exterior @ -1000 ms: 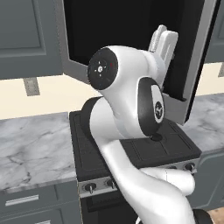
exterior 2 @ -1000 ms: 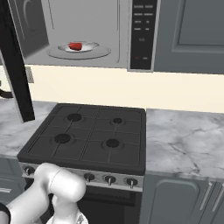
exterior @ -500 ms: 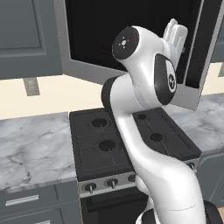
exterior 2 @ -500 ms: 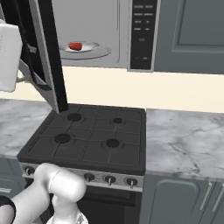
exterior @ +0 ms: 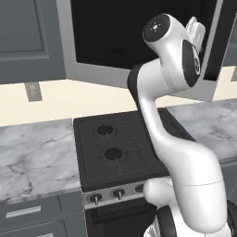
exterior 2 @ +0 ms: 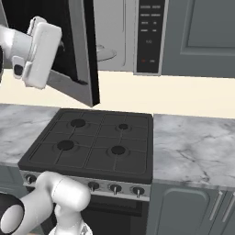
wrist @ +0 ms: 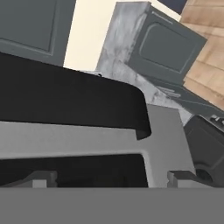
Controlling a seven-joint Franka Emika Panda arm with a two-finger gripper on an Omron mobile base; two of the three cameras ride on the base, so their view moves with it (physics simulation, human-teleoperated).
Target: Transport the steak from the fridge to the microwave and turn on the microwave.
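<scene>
Even, soft rendered light; every view sharp and free of blur.

The marble worktop (exterior 2: 193, 147) and cream wall are evenly lit, with no hard cast shadows or glare. The microwave (exterior 2: 149, 36) door glass reads flat black without reflections. The stove (exterior: 115, 148) top stays matte dark. Straight edges show no bending near the picture borders.

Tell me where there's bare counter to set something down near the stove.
Marble counter right of the stove is bare, bordered by the wall behind and cabinet fronts below. Counter left of the stove is bare too. It is crowded above the stove: the microwave door is swung partway, with the gripper against it.
</scene>
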